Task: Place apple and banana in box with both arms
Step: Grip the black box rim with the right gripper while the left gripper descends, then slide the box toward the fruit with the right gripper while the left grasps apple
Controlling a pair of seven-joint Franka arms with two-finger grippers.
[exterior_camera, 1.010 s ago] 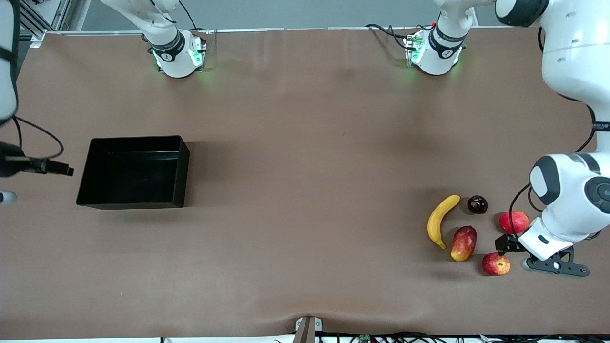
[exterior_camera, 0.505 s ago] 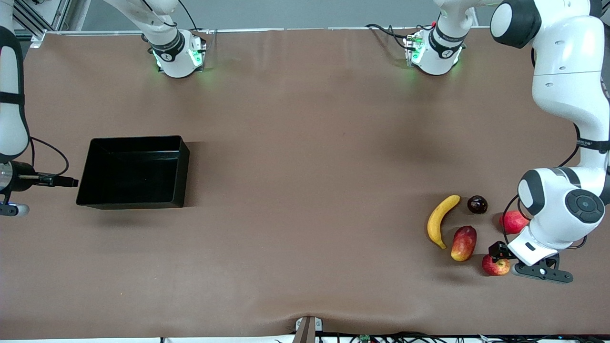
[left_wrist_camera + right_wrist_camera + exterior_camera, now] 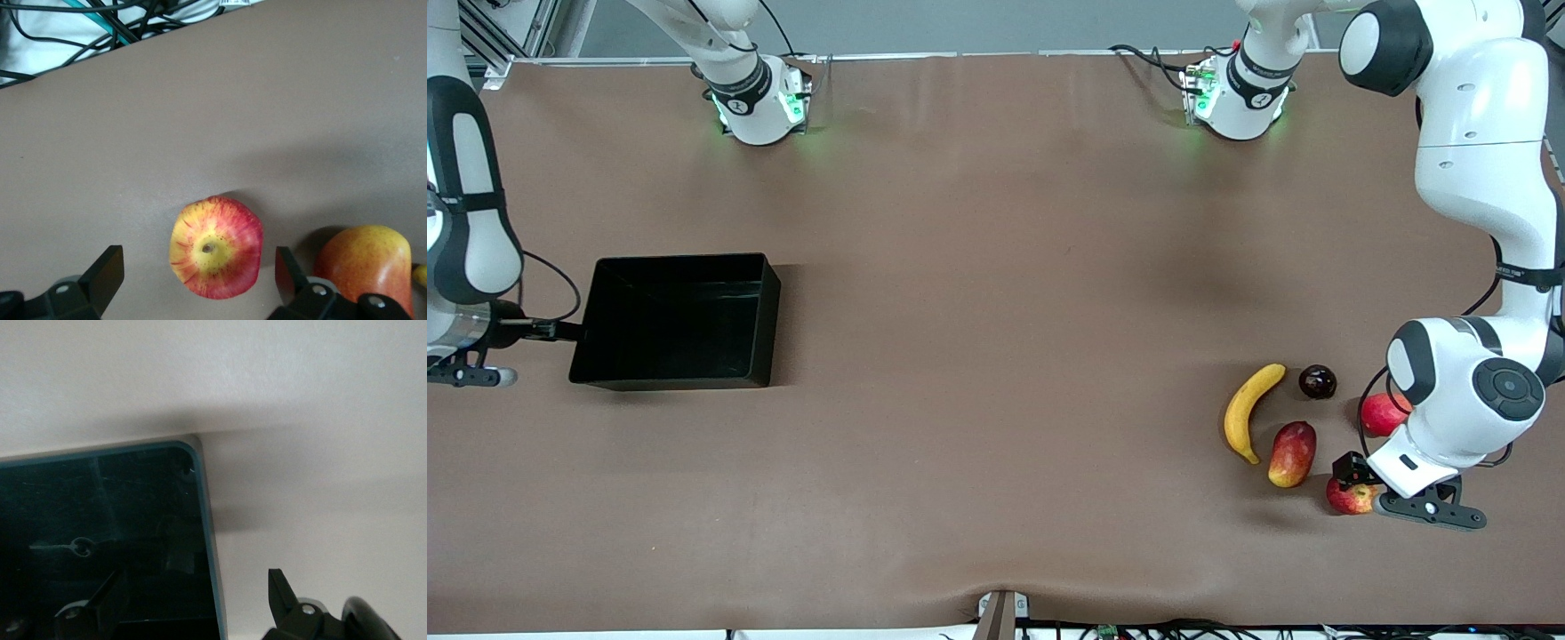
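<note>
The apple [image 3: 1347, 500] lies nearest the front camera in a cluster of fruit at the left arm's end of the table. My left gripper [image 3: 198, 280] is open right over it, one finger on each side and not touching; in the left wrist view the apple [image 3: 215, 248] shows its yellow stem dimple. The banana [image 3: 1249, 411] lies on the table at the edge of the cluster toward the box. The box [image 3: 770, 298] stands empty at the right arm's end. My right gripper [image 3: 195, 607] is open and empty above a corner of the box [image 3: 208, 520].
A red-and-yellow mango-like fruit [image 3: 1292, 453] lies between the banana and the apple, and shows in the left wrist view [image 3: 363, 263]. A dark plum [image 3: 1317, 381] and a plain red fruit [image 3: 1380, 413] lie farther from the front camera. Cables run along the table's front edge.
My left gripper has moved toward the front camera and come down over the apple. My right arm has swung in toward the box's end.
</note>
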